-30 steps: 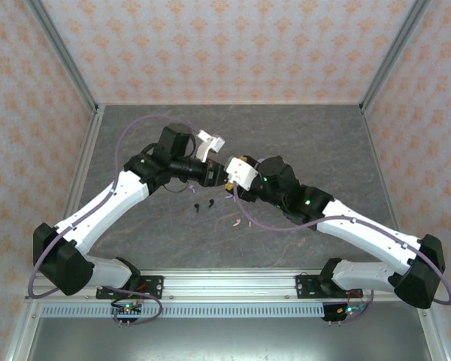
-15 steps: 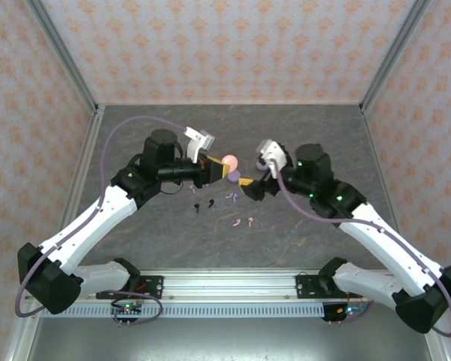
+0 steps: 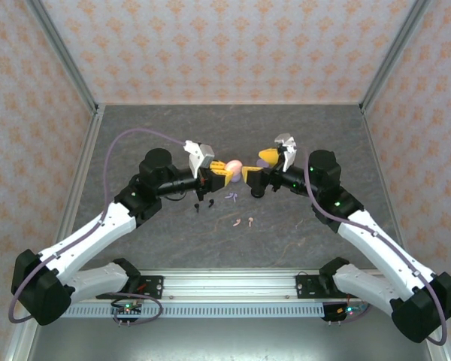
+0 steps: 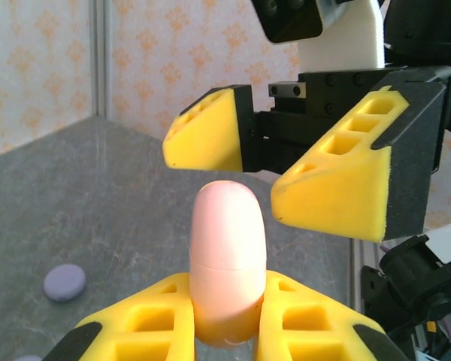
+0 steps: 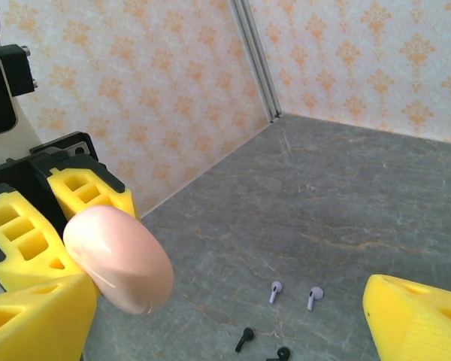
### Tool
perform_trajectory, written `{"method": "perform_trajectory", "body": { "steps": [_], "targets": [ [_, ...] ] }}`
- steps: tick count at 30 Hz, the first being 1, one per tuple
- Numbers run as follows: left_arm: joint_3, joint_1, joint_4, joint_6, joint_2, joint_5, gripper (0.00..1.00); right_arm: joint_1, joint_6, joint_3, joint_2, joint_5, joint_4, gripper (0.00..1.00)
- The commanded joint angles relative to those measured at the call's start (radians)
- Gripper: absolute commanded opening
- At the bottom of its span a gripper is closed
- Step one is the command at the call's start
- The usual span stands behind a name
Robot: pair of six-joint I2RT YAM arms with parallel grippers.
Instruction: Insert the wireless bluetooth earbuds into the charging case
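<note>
A pink charging case [image 4: 227,256] stands on edge between the yellow fingers of my left gripper [image 4: 227,308], which is shut on it above the table; the case's seam is closed. In the top view the case [image 3: 233,166] hangs mid-table at the left gripper [image 3: 222,170]. My right gripper [image 3: 257,165] faces it, open, its fingers [image 4: 338,188] just beyond the case's top. On the table below lie lilac earbuds [image 5: 275,291], black earbuds [image 5: 244,338] and pink earbuds [image 3: 244,221]. The right wrist view has the case [image 5: 120,259] at the left.
A round lilac case [image 4: 65,281] lies flat on the grey stone-patterned table [image 3: 316,135]. Patterned walls with metal corner posts [image 3: 68,68] close in the back and sides. Both arms meet over the table's middle.
The two grippers drew apart from a tight huddle. The right gripper opened wide and swung round to face the pink case, which the left gripper keeps holding.
</note>
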Motion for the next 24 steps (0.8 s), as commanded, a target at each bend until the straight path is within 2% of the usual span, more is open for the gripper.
{"method": "perform_trajectory", "body": {
  "steps": [1,24],
  "targets": [
    [-0.006,-0.009,0.067,0.059,-0.015,-0.005,0.00,-0.003,0.036,0.007,0.018,-0.032,0.076,0.91],
    [0.012,-0.037,-0.001,0.132,-0.010,-0.029,0.00,-0.005,0.009,0.111,0.096,0.034,0.016,0.89]
  ]
}}
